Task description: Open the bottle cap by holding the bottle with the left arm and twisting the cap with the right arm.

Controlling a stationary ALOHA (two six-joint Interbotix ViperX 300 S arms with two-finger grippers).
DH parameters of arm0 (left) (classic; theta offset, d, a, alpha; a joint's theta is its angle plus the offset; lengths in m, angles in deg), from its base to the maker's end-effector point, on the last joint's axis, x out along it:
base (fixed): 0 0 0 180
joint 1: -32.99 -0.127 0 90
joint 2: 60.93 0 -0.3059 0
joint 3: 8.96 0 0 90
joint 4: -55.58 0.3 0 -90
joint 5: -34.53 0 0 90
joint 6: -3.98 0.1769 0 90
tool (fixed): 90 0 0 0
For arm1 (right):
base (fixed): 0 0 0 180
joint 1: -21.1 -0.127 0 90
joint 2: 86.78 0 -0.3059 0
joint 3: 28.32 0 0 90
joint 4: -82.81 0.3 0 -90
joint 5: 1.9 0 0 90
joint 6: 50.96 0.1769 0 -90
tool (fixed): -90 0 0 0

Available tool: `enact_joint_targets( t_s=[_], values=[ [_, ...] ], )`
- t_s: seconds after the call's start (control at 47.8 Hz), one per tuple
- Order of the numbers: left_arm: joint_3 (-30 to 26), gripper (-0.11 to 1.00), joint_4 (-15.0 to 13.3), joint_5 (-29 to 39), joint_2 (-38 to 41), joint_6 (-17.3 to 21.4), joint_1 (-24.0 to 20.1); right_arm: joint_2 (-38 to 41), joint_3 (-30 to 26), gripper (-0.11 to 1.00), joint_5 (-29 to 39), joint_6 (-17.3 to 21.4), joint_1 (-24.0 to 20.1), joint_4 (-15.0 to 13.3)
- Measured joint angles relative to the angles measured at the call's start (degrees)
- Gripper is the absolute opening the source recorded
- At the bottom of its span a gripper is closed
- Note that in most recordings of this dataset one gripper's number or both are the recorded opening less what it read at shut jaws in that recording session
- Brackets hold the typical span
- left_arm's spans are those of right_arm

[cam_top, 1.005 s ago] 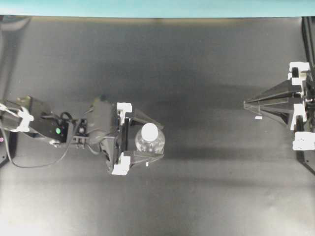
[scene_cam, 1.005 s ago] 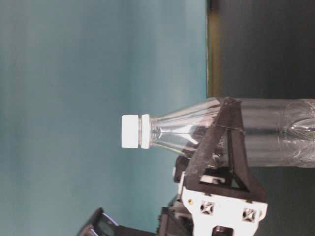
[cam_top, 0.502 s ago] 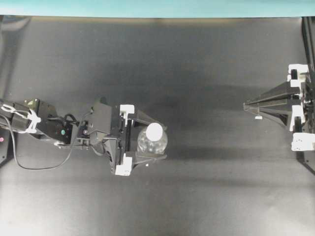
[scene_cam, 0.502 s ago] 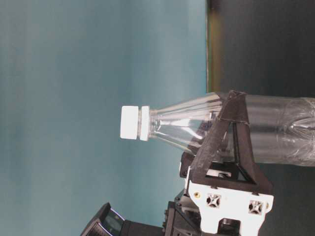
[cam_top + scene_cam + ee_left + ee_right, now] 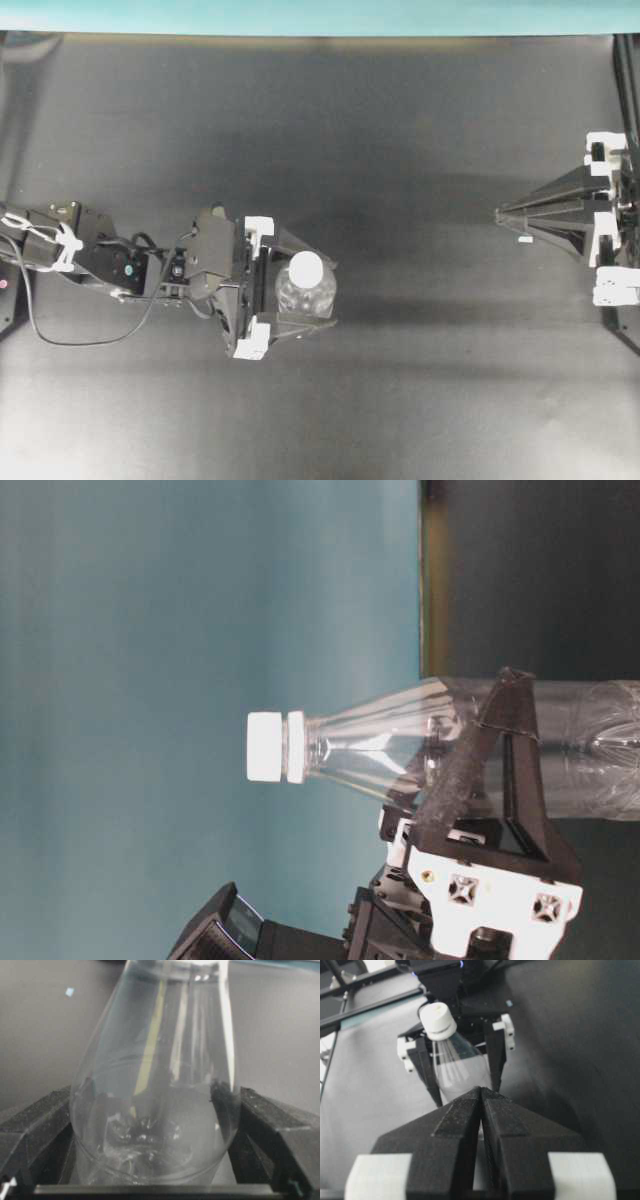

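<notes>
Clear bottle (image 5: 304,291) standing upright on the dark table (image 5: 400,150), white cap (image 5: 306,267) on. Spread wide around its lower body, left gripper (image 5: 322,284), pads right beside the plastic. Clamped tight on nothing, right gripper (image 5: 500,212), well apart at the table's edge.

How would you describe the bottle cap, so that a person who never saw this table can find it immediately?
On the dark table, look left of the middle, where the left gripper stands with its two black fingers on either side of a clear plastic bottle. The bottle cap sits on the bottle's narrow neck. It is small, round and white, unlike the tiny flat white scrap near the right gripper.
</notes>
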Motion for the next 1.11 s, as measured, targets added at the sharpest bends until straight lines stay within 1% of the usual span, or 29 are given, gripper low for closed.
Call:
enact_joint_targets(
  t_s=[0.398, 0.691, 0.795, 0.921, 1.109],
  values=[
    [0.09, 0.96, 0.00, 0.97, 0.18, 0.00, 0.00, 0.00, 0.00, 0.00, 0.00, 0.00, 0.09, -0.09],
    [0.18, 0.95, 0.09, 3.52, 0.44, -0.09, 0.09, -0.09, 0.00, 0.00, 0.00, 0.00, -0.70, 0.00],
    [0.00, 0.92, 0.00, 4.04, 0.44, 0.00, 0.09, -0.09, 0.00, 0.00, 0.18, 0.00, -0.62, -0.09],
    [-0.09, 0.80, 0.00, 4.13, 0.44, 0.62, 0.09, -0.09, 0.00, 0.00, 0.18, 0.09, -0.70, 0.00],
    [-0.09, 0.79, 0.00, 4.22, 0.44, 2.55, 0.18, 0.00, -0.09, 0.01, 1.67, 0.88, -0.70, 0.00]
  ],
)
